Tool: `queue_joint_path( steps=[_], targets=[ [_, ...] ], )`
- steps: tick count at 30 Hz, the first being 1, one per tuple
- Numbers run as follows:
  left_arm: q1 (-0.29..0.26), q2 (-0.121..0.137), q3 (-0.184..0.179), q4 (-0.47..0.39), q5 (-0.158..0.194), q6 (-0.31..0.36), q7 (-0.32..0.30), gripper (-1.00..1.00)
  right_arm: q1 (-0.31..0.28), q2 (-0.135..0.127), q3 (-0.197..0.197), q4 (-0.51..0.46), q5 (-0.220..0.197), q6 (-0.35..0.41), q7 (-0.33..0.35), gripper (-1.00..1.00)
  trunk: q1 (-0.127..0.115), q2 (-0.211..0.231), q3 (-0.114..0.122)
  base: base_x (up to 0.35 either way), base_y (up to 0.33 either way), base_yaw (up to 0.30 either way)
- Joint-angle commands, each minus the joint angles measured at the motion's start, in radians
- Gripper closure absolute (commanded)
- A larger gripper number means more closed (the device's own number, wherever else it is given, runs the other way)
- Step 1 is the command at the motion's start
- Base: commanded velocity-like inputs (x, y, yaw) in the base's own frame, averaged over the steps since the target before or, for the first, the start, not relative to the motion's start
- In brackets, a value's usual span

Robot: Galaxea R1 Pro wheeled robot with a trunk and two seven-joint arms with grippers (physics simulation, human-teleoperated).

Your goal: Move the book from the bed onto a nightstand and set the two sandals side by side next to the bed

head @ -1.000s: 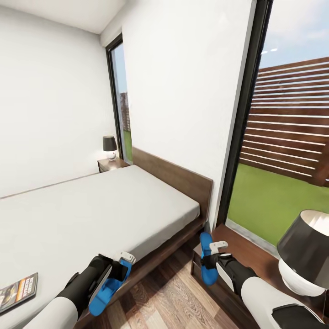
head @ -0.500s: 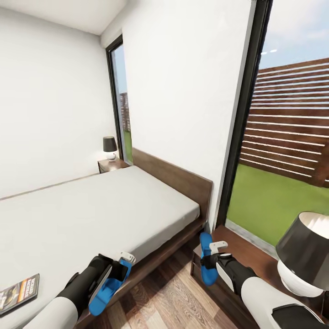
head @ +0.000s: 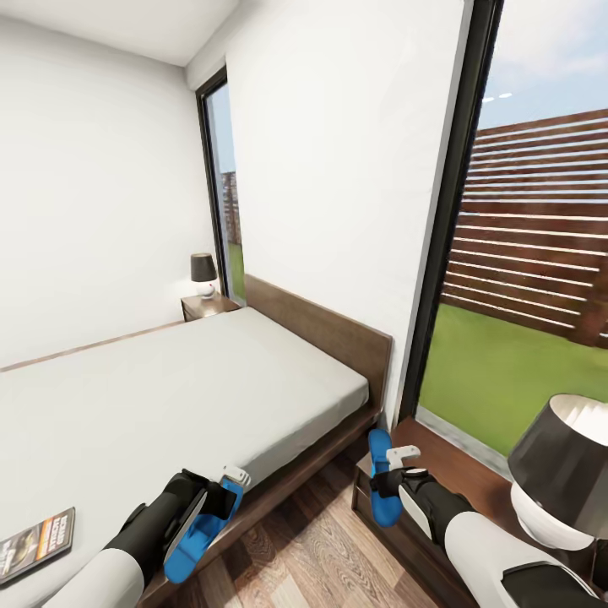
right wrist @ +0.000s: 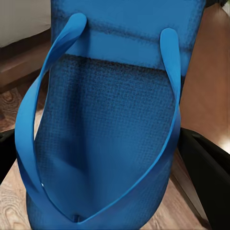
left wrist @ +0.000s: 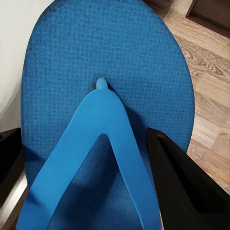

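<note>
My left gripper (head: 221,496) is shut on a bright blue sandal (head: 191,540) held over the near edge of the bed (head: 169,397). In the left wrist view that sandal (left wrist: 103,96) lies between the dark fingers (left wrist: 177,182). My right gripper (head: 390,480) is shut on the other blue sandal (head: 382,481), held above the near nightstand (head: 456,473). The right wrist view looks along this sandal (right wrist: 110,120) and its straps. The book (head: 34,540) lies flat on the grey mattress at the lower left. A second nightstand (head: 207,304) stands beyond the bed.
A black-shaded lamp (head: 561,473) stands on the near nightstand at my right, and a smaller lamp (head: 203,273) on the far one. Wood-plank floor (head: 312,557) runs between bed and nightstand. A tall dark-framed window (head: 523,253) shows grass and a slatted fence.
The whole head view has shifted slightly, so the camera moved. Both arms keep their sandals in the same pose.
</note>
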Motion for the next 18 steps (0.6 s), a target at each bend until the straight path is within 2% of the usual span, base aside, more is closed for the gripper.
queue_joint_path(
  steps=[1,6,11,18],
  targets=[
    [-0.001,0.001,-0.003,-0.002,-0.012,0.003,-0.009,1.0,-0.001,0.0,0.005,-0.002,-0.002,0.006,-0.001,1.0,-0.004,0.006,0.002,0.0,0.0,0.0],
    [-0.001,0.001,-0.003,-0.002,-0.012,0.003,-0.009,1.0,0.0,0.0,0.005,-0.002,-0.003,0.006,0.0,1.0,-0.023,0.041,0.017,0.0,0.0,0.0],
    [-0.001,0.001,-0.003,-0.003,-0.012,0.002,-0.009,1.0,0.0,0.0,0.005,-0.002,-0.002,0.006,0.0,1.0,-0.023,0.041,0.017,0.0,0.0,0.022],
    [-0.001,0.001,-0.003,-0.004,-0.012,0.002,-0.009,1.0,0.0,0.0,0.005,-0.002,-0.002,0.006,0.0,1.0,-0.023,0.041,0.017,0.0,0.0,0.183]
  ],
)
